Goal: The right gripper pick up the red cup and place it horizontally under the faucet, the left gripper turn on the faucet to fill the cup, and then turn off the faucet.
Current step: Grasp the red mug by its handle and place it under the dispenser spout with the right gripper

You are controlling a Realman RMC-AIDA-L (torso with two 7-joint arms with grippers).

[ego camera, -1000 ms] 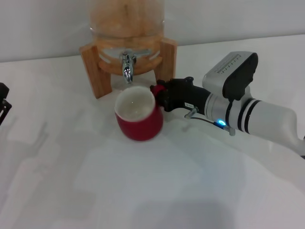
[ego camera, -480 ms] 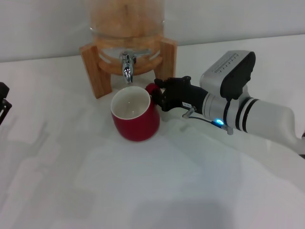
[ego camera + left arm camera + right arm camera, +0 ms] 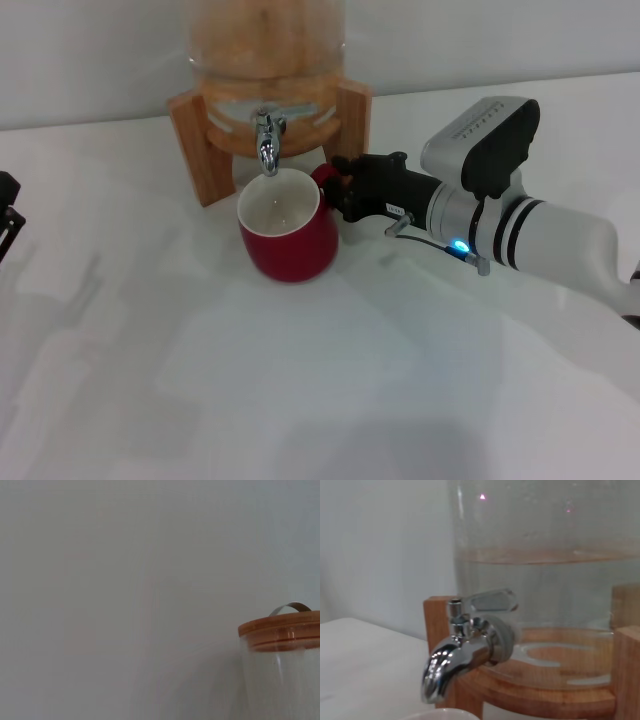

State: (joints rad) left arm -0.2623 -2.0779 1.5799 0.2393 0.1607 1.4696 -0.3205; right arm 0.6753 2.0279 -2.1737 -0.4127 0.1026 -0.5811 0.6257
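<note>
The red cup is held mouth-up just above the white table, its off-white inside showing, right below the chrome faucet. My right gripper comes in from the right and is shut on the cup's small handle. In the right wrist view the faucet is close, its lever lying level, and a sliver of the cup's rim shows beneath the spout. Only a black bit of my left gripper shows at the table's far left edge.
The clear dispenser sits in a wooden stand behind the cup. Its wooden lid shows in the left wrist view against a plain wall. White table spreads in front.
The right gripper has carried the cup a little back toward the stand and righted it under the spout. The left arm has not moved.
</note>
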